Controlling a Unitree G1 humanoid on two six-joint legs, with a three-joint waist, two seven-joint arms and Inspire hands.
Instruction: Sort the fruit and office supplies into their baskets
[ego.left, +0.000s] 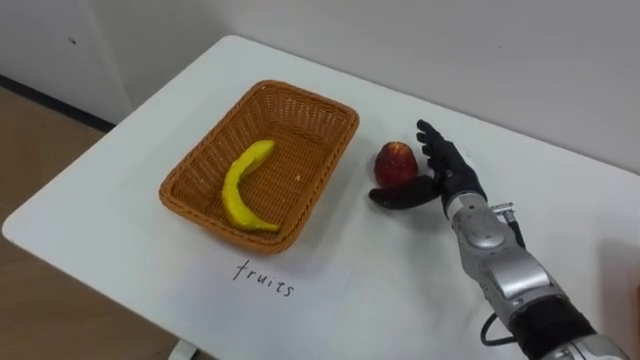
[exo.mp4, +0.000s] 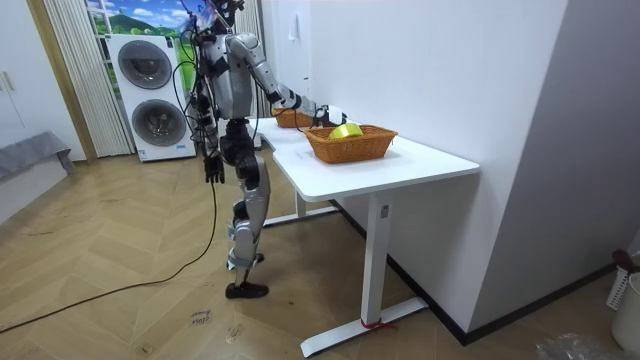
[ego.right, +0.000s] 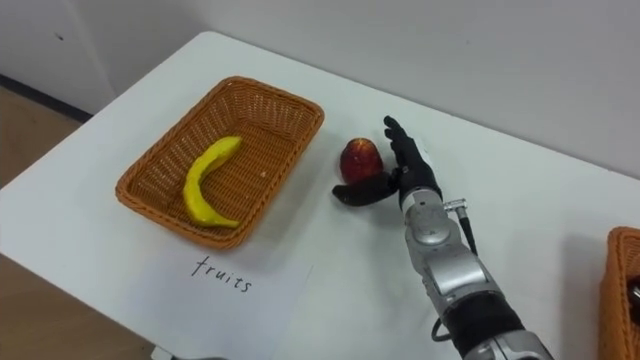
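A red apple (ego.left: 395, 162) lies on the white table (ego.left: 110, 200), just right of a wicker basket (ego.left: 210, 137) that holds a yellow banana (ego.left: 240, 190). A paper label reading "fruits" (ego.left: 265, 278) lies in front of the basket. My right hand (ego.left: 450, 175) is open at the apple's right side. Its fingers stand straight beside the fruit and its thumb reaches along the apple's near side. In the room view I stand at the table's long edge, and my left hand (exo.mp4: 213, 168) hangs relaxed by my hip.
A second wicker basket (exo.mp4: 350, 143) with a yellow-green thing in it sits further along the table; its rim (ego.right: 625, 290) shows at the right edge. A white wall runs behind the table. Two washing machines (exo.mp4: 150, 95) stand behind me.
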